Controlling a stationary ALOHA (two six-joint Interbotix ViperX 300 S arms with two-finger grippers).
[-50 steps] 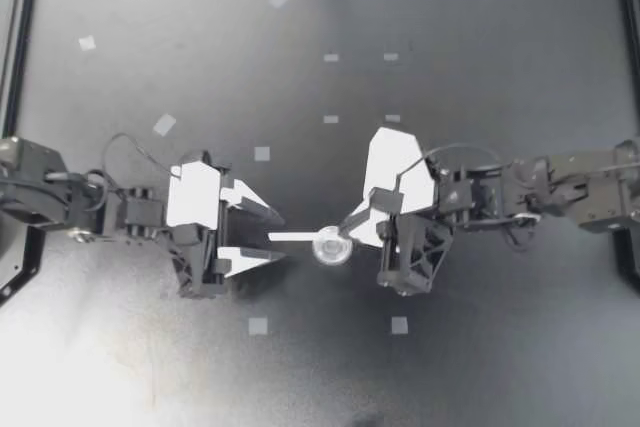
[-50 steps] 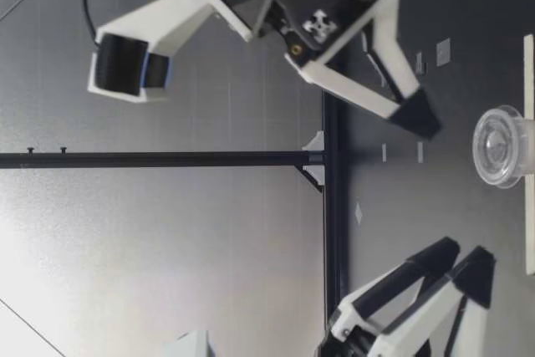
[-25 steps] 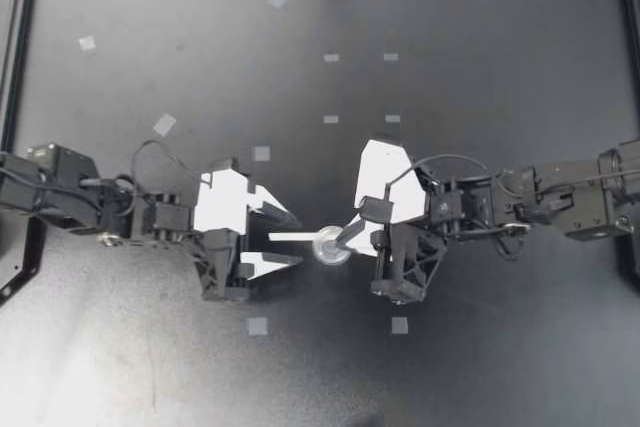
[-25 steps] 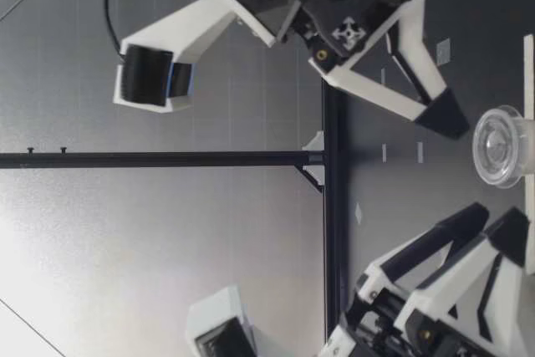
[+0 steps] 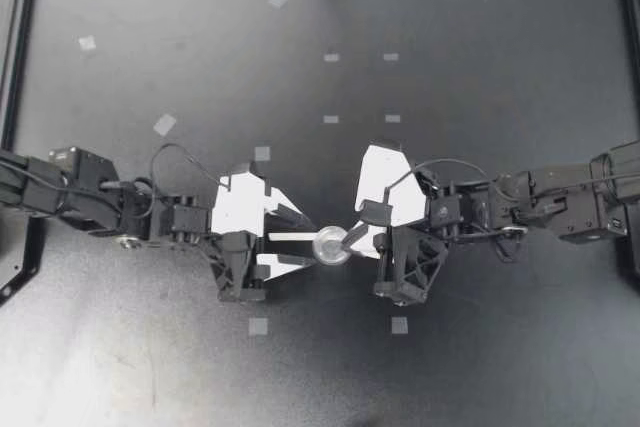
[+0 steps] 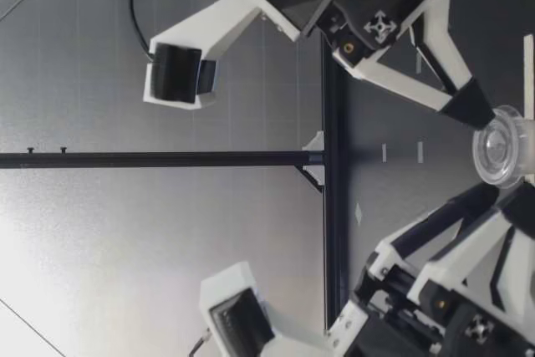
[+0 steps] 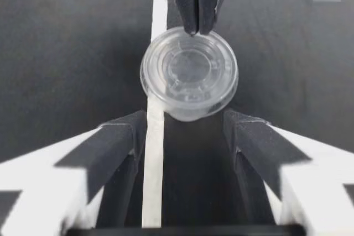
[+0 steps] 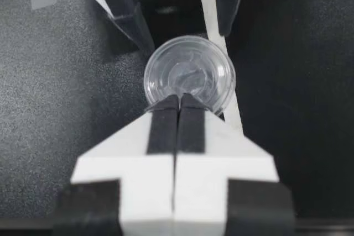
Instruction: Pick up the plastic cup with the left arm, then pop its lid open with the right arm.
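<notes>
Mid-surface (image 5: 450, 47), small clear cup (image 5: 330, 245) upright on a white strip (image 5: 290, 237), not yet gripped or lifted. Left jaws spread to either side, apparently not touching; right jaws pressed together, tips at its rim. Approach seemingly done; closing and lifting left.

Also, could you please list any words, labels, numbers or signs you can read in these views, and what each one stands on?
None can be read. The tape squares on the table are blank, the clear cup shows only moulded rings, the white strip is plain, and my right gripper bears only cross-shaped marks, no lettering.
</notes>
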